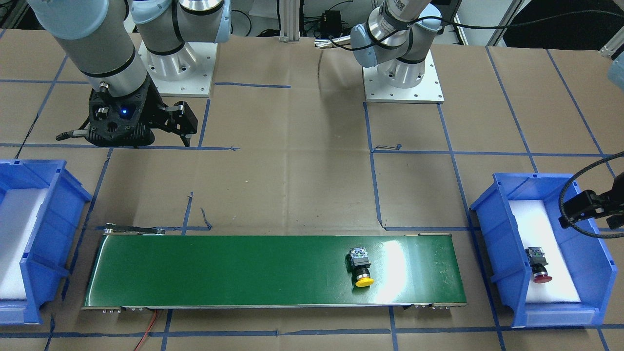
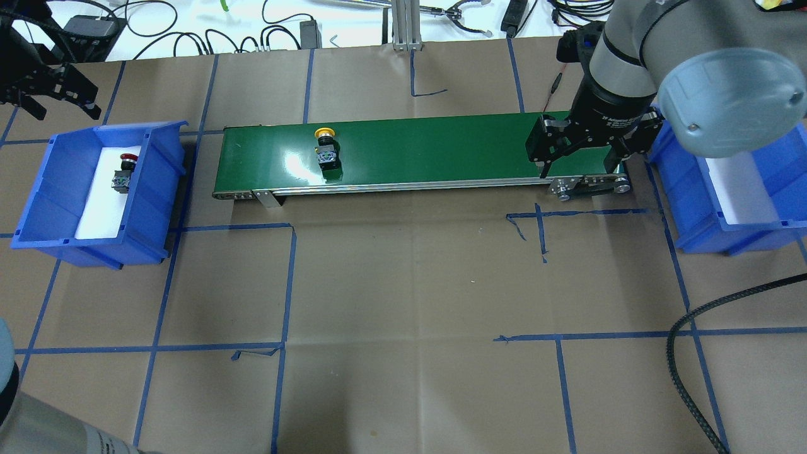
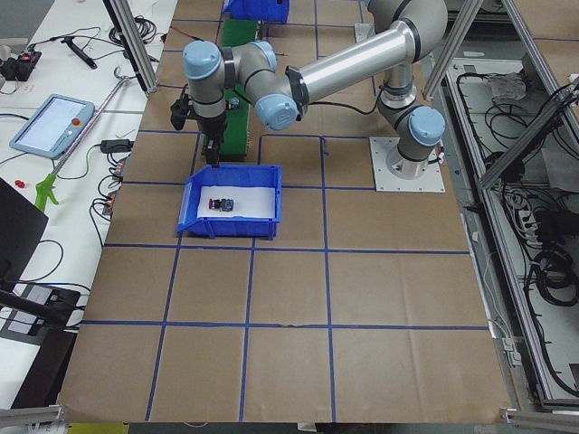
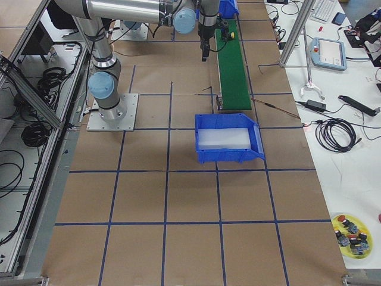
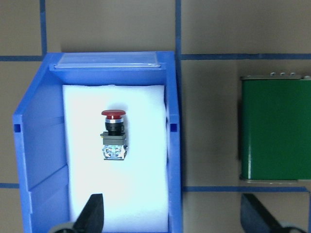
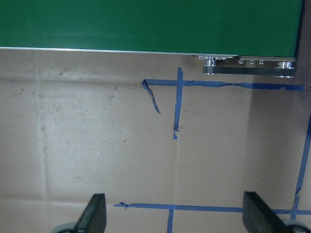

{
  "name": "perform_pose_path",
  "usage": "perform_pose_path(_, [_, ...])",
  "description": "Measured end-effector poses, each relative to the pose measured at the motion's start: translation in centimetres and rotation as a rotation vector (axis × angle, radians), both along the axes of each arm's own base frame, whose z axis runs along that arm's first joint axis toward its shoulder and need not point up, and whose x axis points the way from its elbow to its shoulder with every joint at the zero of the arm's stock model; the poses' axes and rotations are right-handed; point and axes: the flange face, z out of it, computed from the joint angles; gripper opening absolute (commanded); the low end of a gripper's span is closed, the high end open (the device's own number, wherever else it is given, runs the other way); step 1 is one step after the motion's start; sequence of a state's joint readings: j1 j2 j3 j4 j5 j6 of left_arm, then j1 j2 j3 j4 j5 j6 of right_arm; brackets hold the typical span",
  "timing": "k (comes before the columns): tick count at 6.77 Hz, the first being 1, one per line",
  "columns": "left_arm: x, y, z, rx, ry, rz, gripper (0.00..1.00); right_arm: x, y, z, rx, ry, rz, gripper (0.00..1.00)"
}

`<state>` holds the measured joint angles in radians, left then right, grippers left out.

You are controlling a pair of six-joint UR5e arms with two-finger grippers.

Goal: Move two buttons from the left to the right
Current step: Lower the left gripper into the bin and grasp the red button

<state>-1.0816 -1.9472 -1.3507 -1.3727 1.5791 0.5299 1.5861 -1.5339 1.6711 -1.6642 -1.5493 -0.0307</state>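
The yellow-capped button (image 2: 326,149) lies on its side on the green conveyor belt (image 2: 429,151), toward the belt's left end; it also shows in the front-facing view (image 1: 360,267). The red-capped button (image 5: 113,134) lies on white foam in the left blue bin (image 5: 172,145), and also shows in the overhead view (image 2: 123,173). My left gripper (image 5: 172,217) is open and empty, high above the bin, with its fingertips (image 5: 93,213) wide apart. My right gripper (image 6: 175,217) is open and empty, hovering by the belt's right end (image 2: 577,154).
A second blue bin (image 2: 700,208) with white foam stands right of the belt and holds nothing that I can see. The table is brown cardboard with blue tape lines. A black cable (image 2: 687,353) lies at the near right.
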Motion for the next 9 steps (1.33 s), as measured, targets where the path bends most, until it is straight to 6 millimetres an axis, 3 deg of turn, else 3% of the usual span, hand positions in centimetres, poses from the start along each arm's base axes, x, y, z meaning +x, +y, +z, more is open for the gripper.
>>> perform_pose_path(2, [2.1, -0.1, -3.7, 0.02, 0.014, -0.006, 1.0, 0.0, 0.0, 0.0, -0.001, 0.0, 0.0, 1.0])
perform_pose_path(5, [2.3, -0.1, -9.1, 0.004, 0.008, -0.009, 0.99, 0.0, 0.0, 0.1, -0.001, 0.0, -0.001, 1.0])
perform_pose_path(9, [2.7, -0.7, -14.6, 0.031, 0.025, -0.009, 0.99, -0.1, -0.1, 0.2, -0.004, 0.0, -0.002, 1.0])
